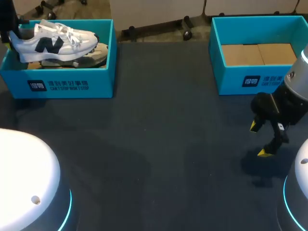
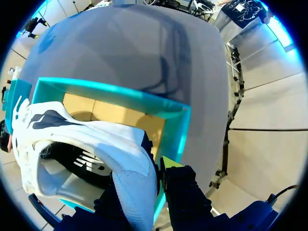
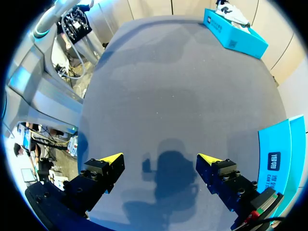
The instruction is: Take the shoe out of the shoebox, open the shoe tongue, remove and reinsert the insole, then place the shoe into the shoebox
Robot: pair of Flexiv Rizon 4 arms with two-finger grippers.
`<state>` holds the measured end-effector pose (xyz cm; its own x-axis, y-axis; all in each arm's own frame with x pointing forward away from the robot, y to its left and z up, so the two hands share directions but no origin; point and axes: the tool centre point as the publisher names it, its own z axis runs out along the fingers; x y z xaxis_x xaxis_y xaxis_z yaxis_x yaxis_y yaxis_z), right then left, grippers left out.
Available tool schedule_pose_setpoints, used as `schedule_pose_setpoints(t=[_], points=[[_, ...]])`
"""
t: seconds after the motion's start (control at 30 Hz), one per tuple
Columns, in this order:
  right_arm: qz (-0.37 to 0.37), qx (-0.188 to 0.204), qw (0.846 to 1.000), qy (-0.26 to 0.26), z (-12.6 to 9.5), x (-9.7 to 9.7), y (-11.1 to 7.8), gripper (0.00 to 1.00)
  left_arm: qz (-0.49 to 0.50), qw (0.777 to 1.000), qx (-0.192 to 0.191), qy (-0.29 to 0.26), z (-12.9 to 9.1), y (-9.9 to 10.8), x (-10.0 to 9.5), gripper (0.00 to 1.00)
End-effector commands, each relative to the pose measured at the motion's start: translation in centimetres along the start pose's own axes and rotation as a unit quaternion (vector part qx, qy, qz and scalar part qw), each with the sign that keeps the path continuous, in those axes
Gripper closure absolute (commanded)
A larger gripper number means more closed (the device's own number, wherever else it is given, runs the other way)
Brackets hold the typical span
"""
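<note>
White shoe [image 1: 53, 41] is held above the teal shoebox [image 1: 62, 84]. My left gripper [image 2: 144, 178] pinches its heel collar between 2 fingers. My right gripper [image 3: 160, 157] hangs spread over the table [image 3: 168, 72]. Recommendation: lift vertically and clear the box wall before swinging inward.

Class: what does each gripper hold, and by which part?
The left gripper holds the white shoe by its heel; the right gripper has open jaws, holding nothing.

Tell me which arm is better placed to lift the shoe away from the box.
Left. The left gripper clasps the white shoe by its heel at the shoebox, while the right gripper hangs open over the table, far across from it.
</note>
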<state>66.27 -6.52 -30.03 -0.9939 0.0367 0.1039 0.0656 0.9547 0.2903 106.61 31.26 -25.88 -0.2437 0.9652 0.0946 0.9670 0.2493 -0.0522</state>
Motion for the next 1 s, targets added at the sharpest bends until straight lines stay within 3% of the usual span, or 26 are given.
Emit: schedule_pose_setpoints(t=[0.03,0.23,0.43,0.87,1.0], points=[[0.000,0.000,1.000,-0.001,0.1,0.1,-0.1,0.00,0.002,1.000,-0.021,-0.002,-3.4,-3.1,0.7,1.00],[0.000,0.000,1.000,-0.001,0.1,0.1,-0.1,0.00,0.001,1.000,-0.015,0.004,-6.2,-5.9,1.3,1.00],[0.000,0.000,1.000,-0.001,0.1,0.1,-0.1,0.00,-0.002,1.000,-0.025,0.014,-7.9,-10.8,1.9,1.00],[0.000,0.000,1.000,-0.001,0.1,0.1,-0.1,0.00,0.043,0.999,-0.020,0.009,-7.6,-20.6,1.5,1.00],[0.000,0.000,1.000,-0.001,0.1,0.1,-0.1,0.00,0.043,0.999,-0.020,0.009,-7.6,-20.6,1.5,1.00]])
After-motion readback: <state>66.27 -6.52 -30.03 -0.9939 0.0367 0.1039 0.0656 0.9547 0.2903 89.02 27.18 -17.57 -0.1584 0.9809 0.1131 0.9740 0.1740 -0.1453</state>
